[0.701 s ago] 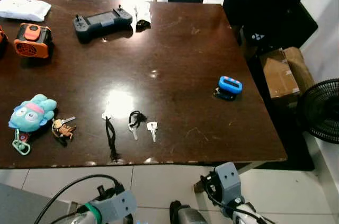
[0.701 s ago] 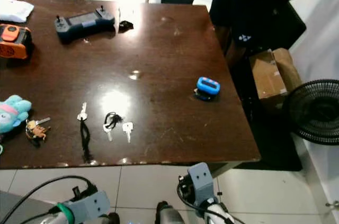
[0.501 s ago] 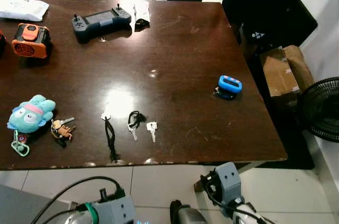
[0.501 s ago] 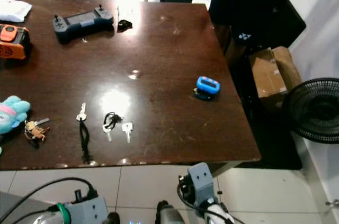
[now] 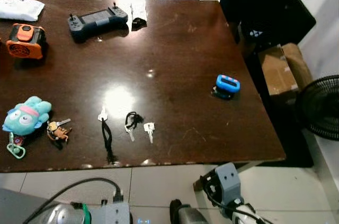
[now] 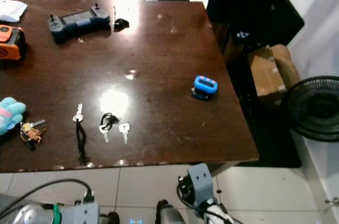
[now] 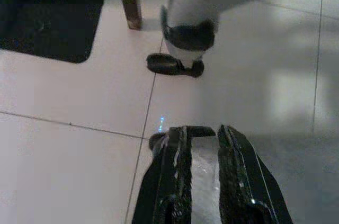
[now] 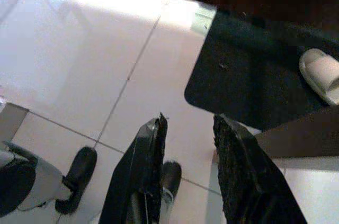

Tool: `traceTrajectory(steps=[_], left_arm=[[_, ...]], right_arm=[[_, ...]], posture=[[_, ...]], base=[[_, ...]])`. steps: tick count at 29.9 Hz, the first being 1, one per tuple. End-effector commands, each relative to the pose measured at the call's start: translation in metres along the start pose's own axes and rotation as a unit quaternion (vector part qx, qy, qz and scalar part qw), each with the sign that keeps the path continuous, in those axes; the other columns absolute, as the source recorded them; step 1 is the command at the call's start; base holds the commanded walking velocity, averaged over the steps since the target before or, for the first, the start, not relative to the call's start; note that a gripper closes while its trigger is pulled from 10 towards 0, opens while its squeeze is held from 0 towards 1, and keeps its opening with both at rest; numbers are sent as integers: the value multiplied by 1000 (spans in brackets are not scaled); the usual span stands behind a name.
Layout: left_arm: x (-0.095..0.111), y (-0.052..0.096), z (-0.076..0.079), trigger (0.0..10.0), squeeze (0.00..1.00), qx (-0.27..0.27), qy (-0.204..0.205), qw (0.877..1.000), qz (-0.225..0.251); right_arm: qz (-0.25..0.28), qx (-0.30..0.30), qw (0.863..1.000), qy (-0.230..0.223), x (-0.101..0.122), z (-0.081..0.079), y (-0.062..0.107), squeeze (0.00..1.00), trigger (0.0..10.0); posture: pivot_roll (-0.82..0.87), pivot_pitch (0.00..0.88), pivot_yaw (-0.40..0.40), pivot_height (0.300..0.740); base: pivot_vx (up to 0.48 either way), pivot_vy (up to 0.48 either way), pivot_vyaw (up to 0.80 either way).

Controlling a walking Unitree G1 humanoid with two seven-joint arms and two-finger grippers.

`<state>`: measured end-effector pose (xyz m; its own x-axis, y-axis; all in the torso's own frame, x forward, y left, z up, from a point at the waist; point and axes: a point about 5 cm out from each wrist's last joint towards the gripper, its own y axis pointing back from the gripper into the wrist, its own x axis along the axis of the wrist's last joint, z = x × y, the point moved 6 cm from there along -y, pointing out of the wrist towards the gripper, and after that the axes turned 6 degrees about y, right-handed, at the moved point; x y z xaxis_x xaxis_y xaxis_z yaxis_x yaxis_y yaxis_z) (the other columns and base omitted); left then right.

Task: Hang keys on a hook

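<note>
Standing at the near edge of the table (image 5: 175, 38), the robot has both arms hanging low, below the tabletop, so every set of keys lies up and forward of its fingers.

Left to right along the near edge:
- A blue plush (image 5: 25, 116) with a green clip, and touching its right side a small keyring with a brown charm (image 5: 55, 130).
- A single key on a black strap (image 5: 105, 135). Its long axis runs front to back, key end away from the robot, strap end almost at the table edge.
- A pale key on a black loop and a separate loose key, just beside the strap key. Both keys point roughly toward the robot.
- Well apart to the right, a blue gadget (image 5: 227, 84).

Further back: an orange device (image 5: 22, 40) and a black controller (image 5: 97, 20). A person (image 5: 265, 1) stands at the far right corner. A box (image 5: 280, 68) and a fan (image 5: 319, 106) sit on the floor to the right. I can make out no hook.

Left gripper (image 7: 201, 134): points at the floor tiles, fingers nearly together with a narrow gap, holding nothing. Right gripper (image 8: 188, 123): fingers apart, empty, under the table edge.

Judgement: the strap key and the two keys beside it sit a little left of the robot's middle, so the left arm looks the nearer. A container is in view, the box on the floor.
</note>
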<state>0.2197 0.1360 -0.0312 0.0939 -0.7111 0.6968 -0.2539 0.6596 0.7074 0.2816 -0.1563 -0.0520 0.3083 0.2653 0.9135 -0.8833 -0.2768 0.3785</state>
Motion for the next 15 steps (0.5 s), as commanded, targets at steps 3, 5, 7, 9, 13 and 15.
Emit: traceTrajectory(steps=[3,5,7,9,13,15], left_arm=[[12,8,5,10000,0,-12,12,1000,24],[25,16,7,10000,0,-22,6,999,46],[37,24,9,10000,0,-30,3,997,65],[45,31,11,10000,0,-35,-5,997,75],[52,45,14,10000,0,-45,-14,996,73],[50,60,19,10000,0,-58,-41,996,50]], right_arm=[[-5,-8,1000,-7,-4,3,2,0,10000],[-5,-7,1000,-8,-4,2,2,0,10000],[-5,-7,1000,-9,-4,1,2,0,10000],[-5,-8,1000,-10,-4,1,2,0,10000],[-6,-9,1000,-12,-5,1,2,0,10000],[-7,-9,1000,-13,-5,1,2,0,10000]], posture=[[-46,168,5,740],[-44,171,9,740],[-44,171,11,740],[-44,171,11,740],[-41,174,13,740],[-38,175,14,740]], base=[[0,0,0],[0,0,0],[0,0,0],[0,0,0],[0,0,0],[0,0,0]])
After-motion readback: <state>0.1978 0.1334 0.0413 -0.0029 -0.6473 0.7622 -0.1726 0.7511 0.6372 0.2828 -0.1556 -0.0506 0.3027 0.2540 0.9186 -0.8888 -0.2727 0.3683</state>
